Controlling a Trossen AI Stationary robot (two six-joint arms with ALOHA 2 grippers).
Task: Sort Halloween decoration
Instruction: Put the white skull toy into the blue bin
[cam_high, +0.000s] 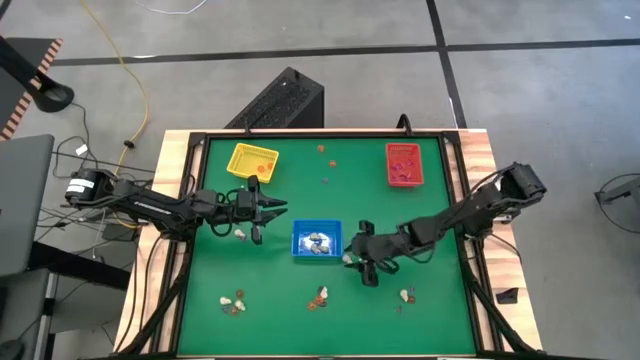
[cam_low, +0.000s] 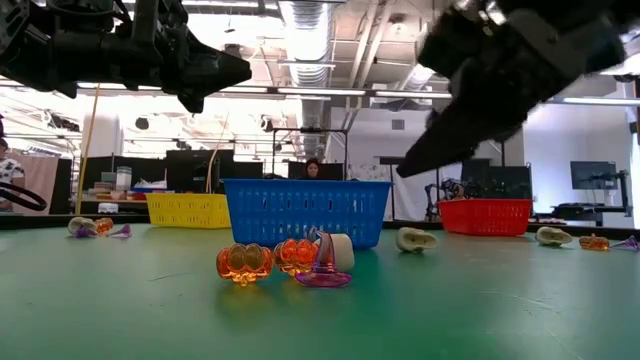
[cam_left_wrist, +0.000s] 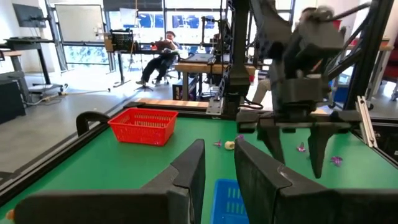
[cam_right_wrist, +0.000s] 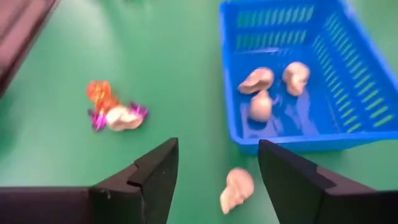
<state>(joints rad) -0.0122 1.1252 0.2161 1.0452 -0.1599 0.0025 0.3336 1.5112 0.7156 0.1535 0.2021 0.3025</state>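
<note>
The Halloween decoration lies scattered on the green table as tiny whitish, orange and purple trinkets. Three whitish ones (cam_right_wrist: 261, 93) lie in the blue tray (cam_high: 316, 241). One whitish skull (cam_right_wrist: 236, 190) rests on the table just outside the tray's right wall. My right gripper (cam_right_wrist: 217, 165) is open and hovers above that skull, with a finger on either side of it and clear of it. My left gripper (cam_high: 265, 212) is nearly closed, held level above the table to the left of the blue tray, and holds nothing.
A yellow tray (cam_high: 252, 160) stands far left and a red tray (cam_high: 404, 164) far right. Trinket clusters lie near the front edge (cam_high: 233, 302) (cam_high: 320, 296) (cam_high: 405, 296), with one by the left gripper (cam_high: 240, 233). A raised black rim (cam_high: 190, 250) borders the table.
</note>
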